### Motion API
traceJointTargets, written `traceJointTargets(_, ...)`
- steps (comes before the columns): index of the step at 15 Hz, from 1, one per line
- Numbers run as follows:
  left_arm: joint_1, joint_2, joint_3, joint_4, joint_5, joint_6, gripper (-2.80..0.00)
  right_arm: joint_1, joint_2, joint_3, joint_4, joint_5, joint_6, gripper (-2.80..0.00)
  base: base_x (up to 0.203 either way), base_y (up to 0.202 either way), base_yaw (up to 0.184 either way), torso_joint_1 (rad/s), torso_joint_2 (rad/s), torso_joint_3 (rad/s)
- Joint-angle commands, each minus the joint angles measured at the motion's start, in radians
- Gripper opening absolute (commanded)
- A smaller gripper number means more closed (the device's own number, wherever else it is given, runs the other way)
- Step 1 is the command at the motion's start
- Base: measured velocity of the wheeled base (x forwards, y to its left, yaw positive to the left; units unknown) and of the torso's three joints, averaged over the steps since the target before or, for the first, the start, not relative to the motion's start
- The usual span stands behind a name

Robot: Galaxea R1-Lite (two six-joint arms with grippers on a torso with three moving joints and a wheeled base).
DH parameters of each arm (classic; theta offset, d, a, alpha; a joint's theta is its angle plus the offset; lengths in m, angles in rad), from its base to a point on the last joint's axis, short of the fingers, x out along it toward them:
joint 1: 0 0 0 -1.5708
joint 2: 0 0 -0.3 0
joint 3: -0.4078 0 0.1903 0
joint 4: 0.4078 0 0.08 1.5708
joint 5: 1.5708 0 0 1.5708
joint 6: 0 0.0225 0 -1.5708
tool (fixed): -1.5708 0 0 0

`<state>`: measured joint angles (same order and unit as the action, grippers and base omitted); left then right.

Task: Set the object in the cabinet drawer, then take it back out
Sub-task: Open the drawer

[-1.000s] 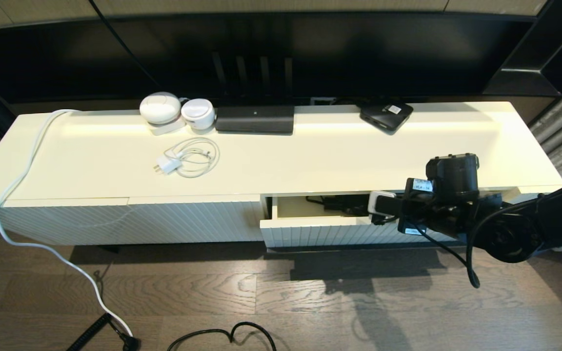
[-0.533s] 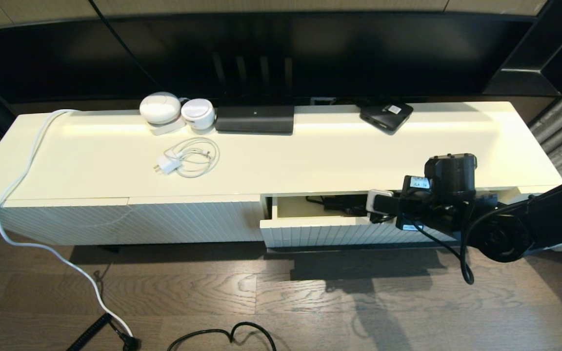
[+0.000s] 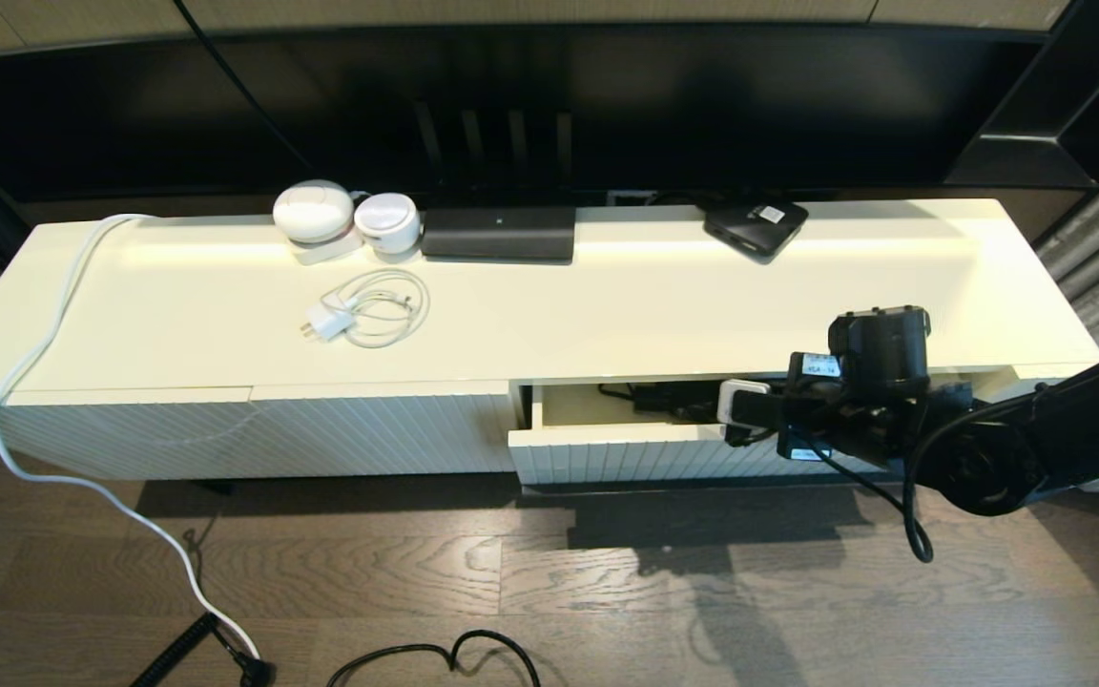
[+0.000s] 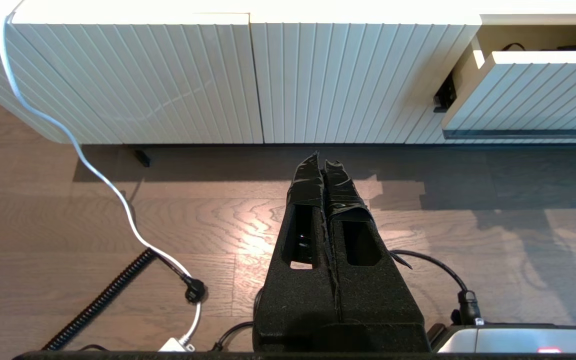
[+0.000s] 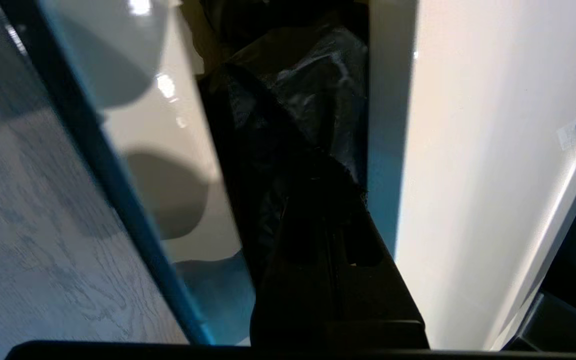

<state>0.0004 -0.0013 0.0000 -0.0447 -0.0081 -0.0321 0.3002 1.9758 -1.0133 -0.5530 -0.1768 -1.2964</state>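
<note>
Black bunched fabric of the umbrella [image 5: 298, 115] lies just ahead of the right gripper [image 5: 318, 200] inside the open drawer [image 3: 626, 456]; whether its fingers grip it cannot be told. Only the left wrist view shows the left gripper [image 4: 325, 167], pressed closed, empty, over the floor.

one umbrella [image 5: 298, 115], one drawer [image 3: 626, 448], two white pods [image 3: 313, 212]

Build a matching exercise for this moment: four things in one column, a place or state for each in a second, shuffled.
1. umbrella
2. cabinet drawer
3. left gripper
4. white charger cable

a. coiled on the cabinet top
b. partly pulled out
c. shut, above the wooden floor
d. lying in the drawer, under the right gripper

Pairs: 1-d, 2-b, 3-c, 4-a
</note>
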Motion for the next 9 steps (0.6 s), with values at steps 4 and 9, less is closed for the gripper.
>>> traceJointTargets(4, 0.001, 0.001, 0.000, -0.001, 0.000, 0.000, -2.80, 0.007, -0.034, 0.019, 0.039, -0.004, -0.008, -2.80, 0.000, 0.000, 0.000, 0.000, 0.00, 0.000)
traceJointTargets(9, 0.000, 0.001, 0.000, -0.001, 0.000, 0.000, -2.80, 0.020, -0.051, 0.057, 0.056, -0.006, -0.008, -2.80, 0.000, 0.000, 0.000, 0.000, 0.00, 0.000)
